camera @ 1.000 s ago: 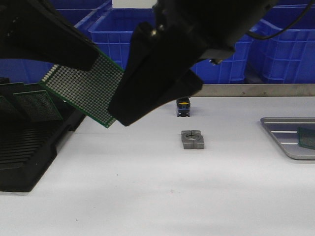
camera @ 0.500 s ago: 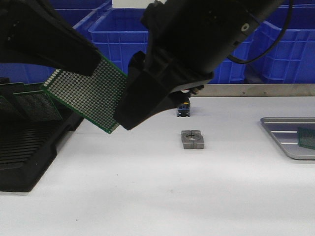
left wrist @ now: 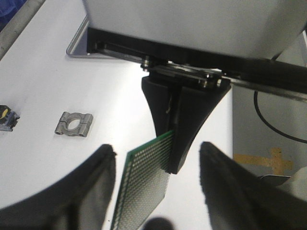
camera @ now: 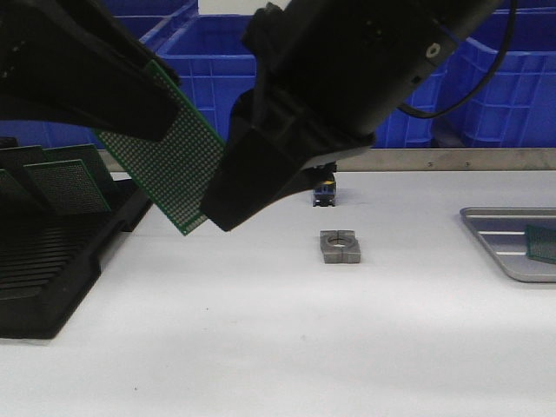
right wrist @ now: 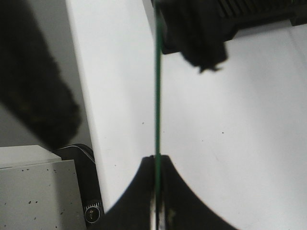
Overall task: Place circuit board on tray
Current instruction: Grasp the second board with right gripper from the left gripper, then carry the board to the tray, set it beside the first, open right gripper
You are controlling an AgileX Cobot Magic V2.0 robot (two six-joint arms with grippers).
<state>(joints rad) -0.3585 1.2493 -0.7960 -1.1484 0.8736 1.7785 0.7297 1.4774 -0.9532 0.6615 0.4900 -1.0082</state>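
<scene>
My right pincer (right wrist: 156, 191) is clamped on the thin green perforated circuit board (camera: 169, 161), held tilted in the upper left of the front view; my left pincer (left wrist: 156, 191) stands spread around its far end. Transfer looks half done. The ridged silver-grey metal tray (camera: 499, 239) waits at right on the smooth white bench (camera: 278, 347).

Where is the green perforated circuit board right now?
In the front view the green perforated circuit board hangs tilted above the white table, left of centre, pinched by the right gripper, beside the black slotted rack.
</scene>
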